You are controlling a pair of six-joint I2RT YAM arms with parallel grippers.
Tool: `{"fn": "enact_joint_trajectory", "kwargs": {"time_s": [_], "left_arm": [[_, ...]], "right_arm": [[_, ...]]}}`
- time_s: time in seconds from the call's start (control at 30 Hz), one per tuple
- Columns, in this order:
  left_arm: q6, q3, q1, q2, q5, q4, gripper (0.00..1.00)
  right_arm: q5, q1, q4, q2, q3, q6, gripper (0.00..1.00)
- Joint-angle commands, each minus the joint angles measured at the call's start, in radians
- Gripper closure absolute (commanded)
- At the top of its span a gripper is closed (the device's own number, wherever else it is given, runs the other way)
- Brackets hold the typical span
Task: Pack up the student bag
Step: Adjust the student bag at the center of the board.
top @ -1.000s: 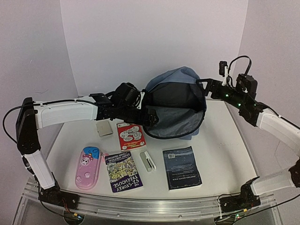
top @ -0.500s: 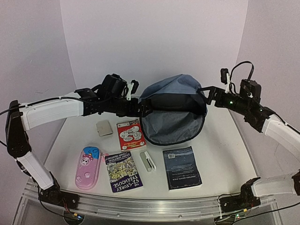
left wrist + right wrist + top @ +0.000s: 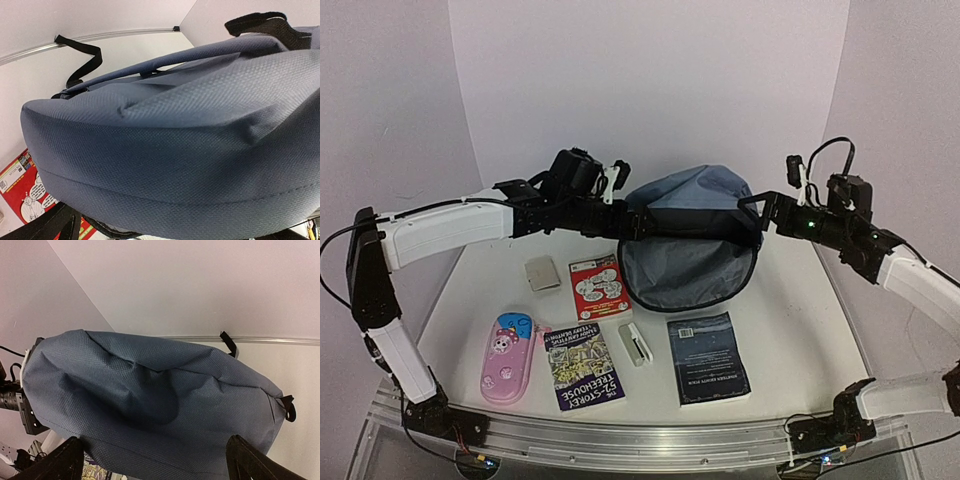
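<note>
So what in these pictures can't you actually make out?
- Inside of the student bag: the top view shows only shadowed dark lining; both wrist views show just its outside.
- Small grey item: too small from above to identify.
</note>
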Motion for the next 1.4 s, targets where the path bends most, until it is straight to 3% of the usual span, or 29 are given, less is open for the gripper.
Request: {"fn": "enact_joint_trajectory", "kwargs": {"time_s": [0.0,0.23,0.4,0.67,1.13,1.3,1.37], "left_arm": [[0.014,0.061,0.007,0.002,0.009,0.007,0.0],[-0.096,-0.062,0.108,-0.023,0.171,0.102,0.0],[-0.017,-0.07,0.109,-0.022,0.176,0.117,0.0],[0.127,-0.044,0.099,-0.018,0.118,0.036,0.0],[0.11,-0.234,0.098,-0.13,0.1,0.127,0.0],[0.163,-0.154,0.091,-0.095,0.114,0.124,0.0],[0.192,-0.097,0.086,-0.077,0.102,0.107,0.0]], "right_arm": [[-0.036,0.002,-0.068,-0.056,-0.021,0.031,0.02],[-0.095,0.003,-0.114,-0.146,-0.132,0.097,0.02],[-0.073,0.003,-0.118,-0.182,-0.172,0.091,0.02],[0.034,0.005,-0.115,-0.088,-0.161,0.101,0.02],[-0.031,0.008,-0.016,-0.028,-0.22,0.147,0.05],[-0.098,0.013,0.126,0.041,-0.226,0.211,0.2],[-0.112,0.015,0.153,0.055,-0.212,0.224,0.33]]}}
